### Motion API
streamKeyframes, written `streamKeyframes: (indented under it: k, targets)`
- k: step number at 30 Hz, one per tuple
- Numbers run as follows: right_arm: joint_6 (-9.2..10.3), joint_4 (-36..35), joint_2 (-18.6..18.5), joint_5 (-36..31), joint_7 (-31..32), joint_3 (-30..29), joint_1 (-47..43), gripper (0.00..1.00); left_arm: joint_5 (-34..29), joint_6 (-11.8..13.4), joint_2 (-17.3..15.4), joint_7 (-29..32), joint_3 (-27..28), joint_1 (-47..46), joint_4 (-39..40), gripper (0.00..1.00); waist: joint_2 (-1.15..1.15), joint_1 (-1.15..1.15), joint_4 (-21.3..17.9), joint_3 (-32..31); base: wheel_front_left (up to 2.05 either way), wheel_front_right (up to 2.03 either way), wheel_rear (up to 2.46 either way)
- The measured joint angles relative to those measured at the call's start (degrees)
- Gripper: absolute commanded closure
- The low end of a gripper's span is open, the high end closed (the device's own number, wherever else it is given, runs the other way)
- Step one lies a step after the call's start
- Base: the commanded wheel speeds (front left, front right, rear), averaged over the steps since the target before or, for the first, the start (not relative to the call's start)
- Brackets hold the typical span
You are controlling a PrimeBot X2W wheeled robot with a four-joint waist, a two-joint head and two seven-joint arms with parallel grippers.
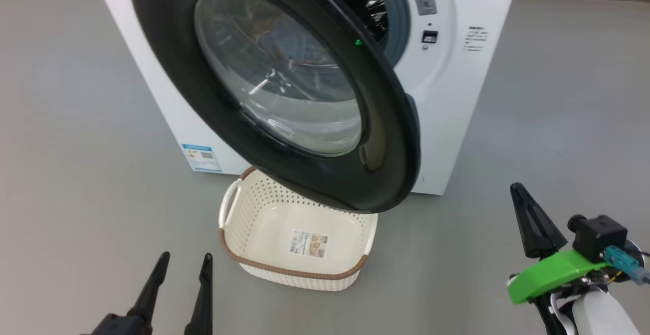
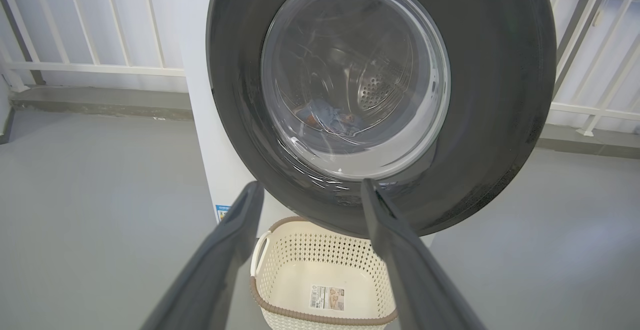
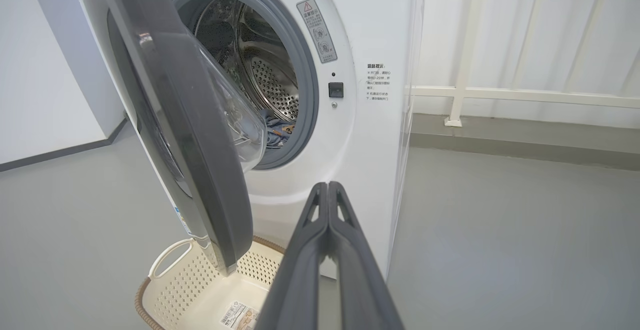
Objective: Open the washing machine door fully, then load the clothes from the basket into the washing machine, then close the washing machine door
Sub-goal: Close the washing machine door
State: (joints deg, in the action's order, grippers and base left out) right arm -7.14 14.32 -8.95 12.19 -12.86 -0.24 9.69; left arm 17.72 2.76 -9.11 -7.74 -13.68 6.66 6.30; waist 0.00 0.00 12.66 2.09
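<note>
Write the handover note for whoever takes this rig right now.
The left gripper is open and empty, low beside the basket.
The right gripper is shut and empty, clear of the washing machine.
The basket sits empty on the floor under the washing machine door; the clothes lie in the drum.
Done: loading.
Left: push the part-open door shut.

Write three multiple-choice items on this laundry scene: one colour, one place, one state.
1. The rim of the basket is: A brown; B green; C blue.
2. The clothes lie: A in the basket; B in the drum; C on the floor.
3. The right gripper is: A open; B shut and empty; C shut on cloth.

Answers: A, a brown woven band runs round its top; B, blue fabric shows inside the steel drum and the basket is bare; B, its fingers meet with nothing between them.
</note>
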Motion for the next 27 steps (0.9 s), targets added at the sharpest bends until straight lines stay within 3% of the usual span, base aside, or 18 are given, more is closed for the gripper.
streamKeyframes:
  k: [9,16,23,27]
  targets:
    - [0.00,10.3,-0.5,0.6,-0.9,1.0,10.3,1.00,0.0,-0.1,0.5,-1.8,-1.0,-1.5,-1.9,0.00,0.00,0.00,3.6,1.6,0.00,0.00,0.00]
    - [0.00,13.3,-1.6,1.1,-1.4,-0.6,19.4,1.00,0.0,-0.1,0.9,-2.7,-1.2,-2.7,-2.6,0.00,0.00,0.01,5.0,3.1,0.00,0.00,0.00]
    - [0.00,5.8,-2.2,1.0,-1.5,-0.1,27.1,1.00,0.0,-0.1,1.1,-3.3,-1.3,-3.5,-2.9,0.00,0.00,0.01,5.2,3.5,0.00,0.00,0.00]
    - [0.00,-3.0,-2.2,1.0,-1.9,5.5,30.7,1.00,0.0,0.0,0.8,-3.4,-1.1,-3.6,-2.9,0.00,0.00,0.00,5.0,3.6,0.00,0.00,0.00]
